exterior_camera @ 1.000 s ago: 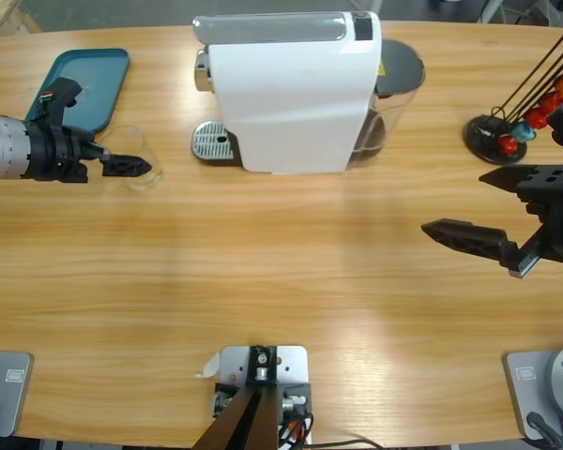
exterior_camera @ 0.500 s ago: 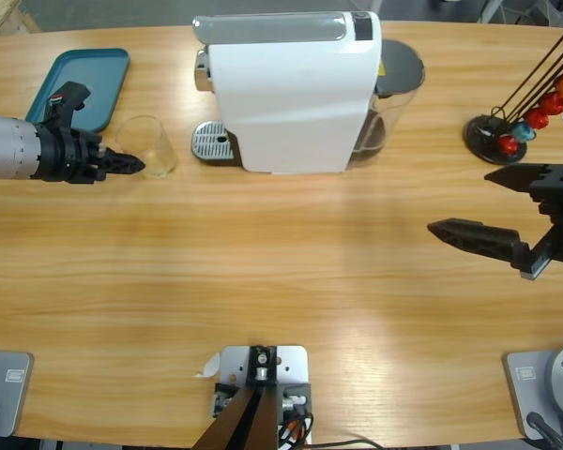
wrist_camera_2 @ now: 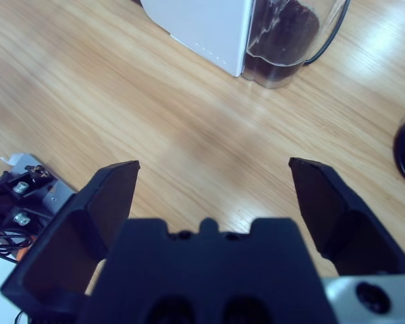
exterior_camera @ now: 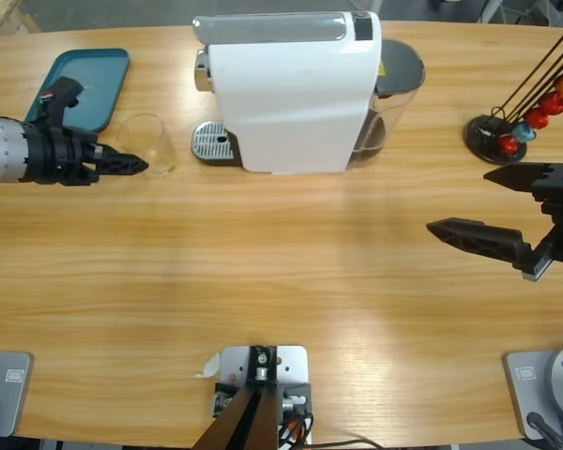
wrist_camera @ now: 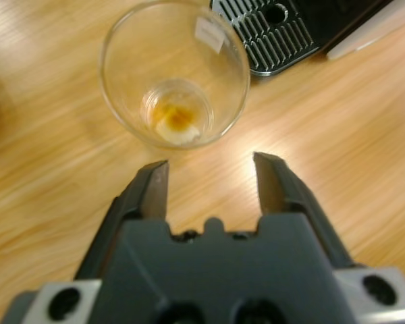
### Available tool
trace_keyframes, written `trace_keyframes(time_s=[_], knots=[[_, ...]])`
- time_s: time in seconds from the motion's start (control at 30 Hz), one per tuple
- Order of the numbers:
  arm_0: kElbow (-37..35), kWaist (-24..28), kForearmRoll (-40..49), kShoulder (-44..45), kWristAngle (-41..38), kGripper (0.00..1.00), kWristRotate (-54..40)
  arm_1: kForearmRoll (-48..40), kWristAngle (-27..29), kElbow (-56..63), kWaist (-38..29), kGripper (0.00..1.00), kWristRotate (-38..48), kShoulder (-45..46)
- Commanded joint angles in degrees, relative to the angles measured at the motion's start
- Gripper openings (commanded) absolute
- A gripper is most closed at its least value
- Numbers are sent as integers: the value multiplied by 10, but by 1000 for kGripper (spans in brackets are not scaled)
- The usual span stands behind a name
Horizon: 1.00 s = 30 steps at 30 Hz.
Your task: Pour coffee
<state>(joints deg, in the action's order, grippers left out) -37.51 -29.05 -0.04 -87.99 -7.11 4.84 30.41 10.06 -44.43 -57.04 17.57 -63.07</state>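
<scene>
Left wrist view: a clear glass (wrist_camera: 174,73) is seen standing upright on the wooden table (wrist_camera: 337,121), just beyond the tips of the left gripper (wrist_camera: 209,179). A small residue of coffee (wrist_camera: 177,121), brown with pale foam, is held at the bottom of the glass. The jaws are spread apart, with nothing between them, and the glass is not touched. A ribbed metal drip grate (wrist_camera: 270,30) is located beside the glass.

In the high view, the glass (exterior_camera: 148,142) is placed between a teal tray (exterior_camera: 89,80) and the white, box-shaped coffee machine (exterior_camera: 291,89). A transparent water tank (exterior_camera: 394,94) is fitted at the machine's rear.

The right gripper (exterior_camera: 493,211) is held wide open above bare table, well apart from the glass. A rack of round red and orange capsules (exterior_camera: 525,112) on thin black rods stands near it.
</scene>
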Motion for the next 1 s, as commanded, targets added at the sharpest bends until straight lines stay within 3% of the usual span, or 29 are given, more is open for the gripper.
trace_keyframes(time_s=[0.03,0.43,1.0], knots=[[27,-4,-16,14,-2,996,-10,-4,-17,22,8,1000,6,7],[27,-4,-125,-68,-1,996,-15,-3,-23,22,8,1000,4,8],[27,-4,-154,-111,-1,991,-14,-4,-30,24,8,1000,1,14]])
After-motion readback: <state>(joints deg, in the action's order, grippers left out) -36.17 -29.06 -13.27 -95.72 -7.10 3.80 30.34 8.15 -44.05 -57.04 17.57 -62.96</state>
